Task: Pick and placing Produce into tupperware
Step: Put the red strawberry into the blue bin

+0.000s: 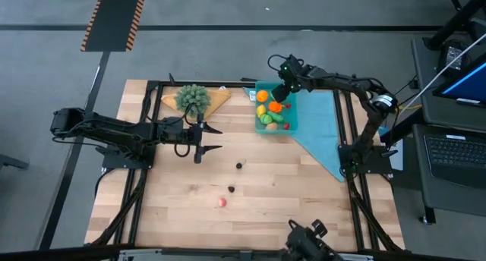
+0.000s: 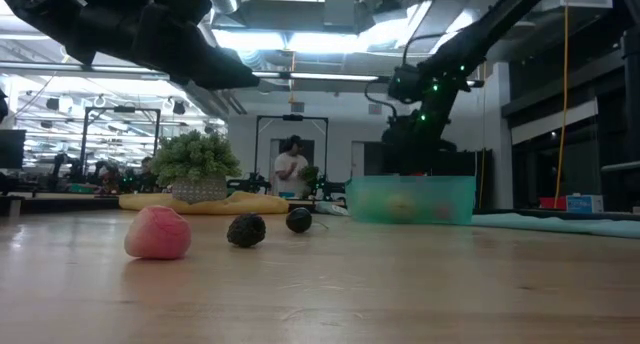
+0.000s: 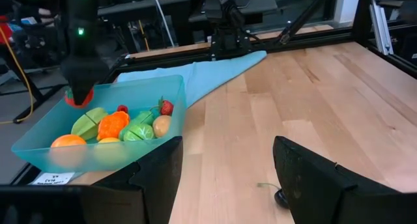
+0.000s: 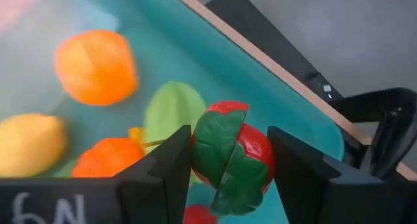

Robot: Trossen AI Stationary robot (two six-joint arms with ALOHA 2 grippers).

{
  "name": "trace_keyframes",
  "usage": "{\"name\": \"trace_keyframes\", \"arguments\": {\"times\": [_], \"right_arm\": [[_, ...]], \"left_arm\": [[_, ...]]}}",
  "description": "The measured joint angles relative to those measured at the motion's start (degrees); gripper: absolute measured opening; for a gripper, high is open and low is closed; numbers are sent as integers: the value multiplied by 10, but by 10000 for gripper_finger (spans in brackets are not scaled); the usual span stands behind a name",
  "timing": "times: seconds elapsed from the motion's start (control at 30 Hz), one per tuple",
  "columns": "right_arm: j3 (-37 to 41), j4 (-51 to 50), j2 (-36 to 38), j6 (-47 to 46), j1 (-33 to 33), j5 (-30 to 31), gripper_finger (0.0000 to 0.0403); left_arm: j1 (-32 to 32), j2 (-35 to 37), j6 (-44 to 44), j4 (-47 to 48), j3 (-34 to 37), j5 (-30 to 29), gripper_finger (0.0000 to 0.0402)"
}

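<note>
Gripping a red tomato with a green leafy top (image 4: 231,155) between its two fingers, the right gripper (image 4: 228,165) hangs over the teal tupperware (image 1: 291,118), which holds orange, yellow and green produce on the light-blue cloth (image 1: 323,128). The left gripper (image 1: 209,138) hovers with jaws apart and empty mid-table. A pink piece (image 1: 222,202) and two dark pieces (image 1: 240,165) lie on the wooden table (image 1: 304,193).
</note>
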State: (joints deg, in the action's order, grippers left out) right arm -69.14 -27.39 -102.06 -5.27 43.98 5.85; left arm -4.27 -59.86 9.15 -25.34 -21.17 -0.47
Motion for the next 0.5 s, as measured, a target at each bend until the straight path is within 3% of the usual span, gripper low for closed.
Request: {"name": "trace_keyframes", "arguments": {"times": [0.5], "right_arm": [[0,22,-15,11,20,-15,179]], "left_arm": [[0,0,4,0,0,0,231]]}}
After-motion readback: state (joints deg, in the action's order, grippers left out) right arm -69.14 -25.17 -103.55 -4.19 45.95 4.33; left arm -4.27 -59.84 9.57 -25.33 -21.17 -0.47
